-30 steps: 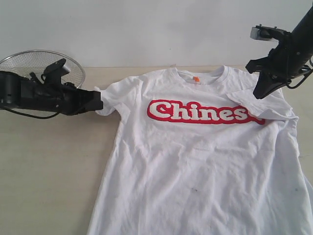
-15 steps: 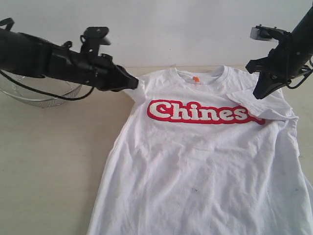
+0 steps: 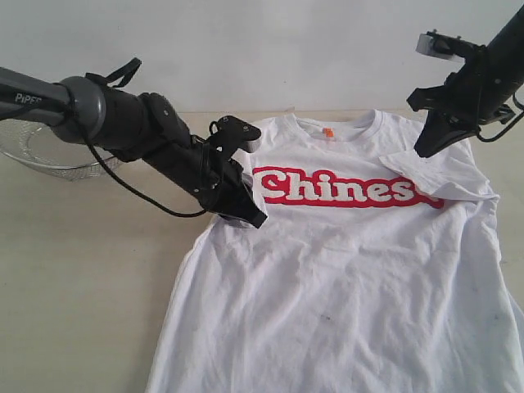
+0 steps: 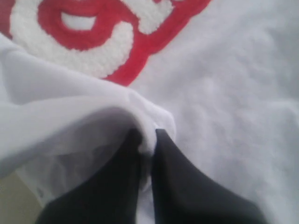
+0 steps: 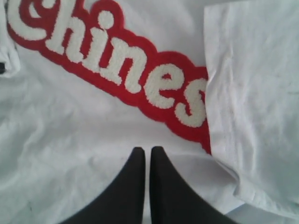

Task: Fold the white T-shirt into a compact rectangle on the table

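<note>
Farthest left, behind your left arm, a round wire basket point(image 3: 37, 155) sits on the table point(image 3: 82, 286). Your left gripper point(image 3: 252, 216) reaches in over the white T-shirt point(image 3: 344, 278), its jaws pinched together on a fold of the shirt's white cloth. The exterior view shows the tips low at the shirt's side edge, just beside the first letter of the red lettering point(image 3: 327, 187). The left wrist view adds what that view cannot. The two dark fingers point(image 4: 187, 191) meet with thin fabric bunched between them and draped over them. A red-and-white letter lies just ahead of the tips.

The shirt lies chest up on the table, spread out between your two grippers, with an orange neck tag point(image 3: 328, 132) at the collar.

Your right gripper point(image 3: 426, 147) hangs above the shirt's shoulder, jaws closed tight and holding nothing. Just below its tips, a sleeve point(image 3: 446, 176) is folded inward over the end of the lettering. The right wrist view shows the closed fingers gripping no cloth, with the lettering ahead of them and the folded sleeve's edge covering the last letter. Only the exterior view shows both arms and the collar.
</note>
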`<state>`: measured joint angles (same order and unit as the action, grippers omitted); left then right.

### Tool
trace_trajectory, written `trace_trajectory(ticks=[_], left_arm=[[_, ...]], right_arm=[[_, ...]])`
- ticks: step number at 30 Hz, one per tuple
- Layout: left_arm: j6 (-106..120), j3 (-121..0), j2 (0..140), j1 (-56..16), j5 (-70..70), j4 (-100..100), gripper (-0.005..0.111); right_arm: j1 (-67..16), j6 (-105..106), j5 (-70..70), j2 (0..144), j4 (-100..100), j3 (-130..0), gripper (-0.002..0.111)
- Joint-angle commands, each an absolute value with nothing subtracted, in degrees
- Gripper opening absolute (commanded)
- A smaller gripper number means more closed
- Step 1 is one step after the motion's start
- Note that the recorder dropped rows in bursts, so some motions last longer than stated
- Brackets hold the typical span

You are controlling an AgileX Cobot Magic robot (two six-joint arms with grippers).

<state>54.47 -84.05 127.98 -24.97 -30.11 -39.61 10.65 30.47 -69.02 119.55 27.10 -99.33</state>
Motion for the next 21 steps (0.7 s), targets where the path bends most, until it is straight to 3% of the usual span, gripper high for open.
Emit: trace_trajectory(ticks=[1, 5, 15, 17, 21], left_arm=[[50.0, -85.7, 127.8, -25.2, -33.0, -34.1, 0.005], [49.2, -88.1, 127.8, -25.2, -35.6, -34.1, 0.005], [39.4, -91.6, 127.7, -25.2, -38.7, -27.6, 0.006], [39.2, -91.6, 127.7, -25.2, -40.1, -27.6, 0.015], [38.3, -91.6, 127.7, -25.1, -40.7, -27.6, 0.045]], right_arm=[[10.9, 34.1, -68.7, 116.5, 32.0, -99.3, 0.000], [9.7, 39.4, -70.0, 116.1, 41.2, -99.3, 0.000], [-0.7, 39.6, -60.1, 116.1, 38.9, -99.3, 0.000], [-1.5, 39.6, -59.6, 116.1, 38.3, -99.3, 0.000], [-1.8, 39.4, -59.8, 116.1, 38.2, -99.3, 0.000]])
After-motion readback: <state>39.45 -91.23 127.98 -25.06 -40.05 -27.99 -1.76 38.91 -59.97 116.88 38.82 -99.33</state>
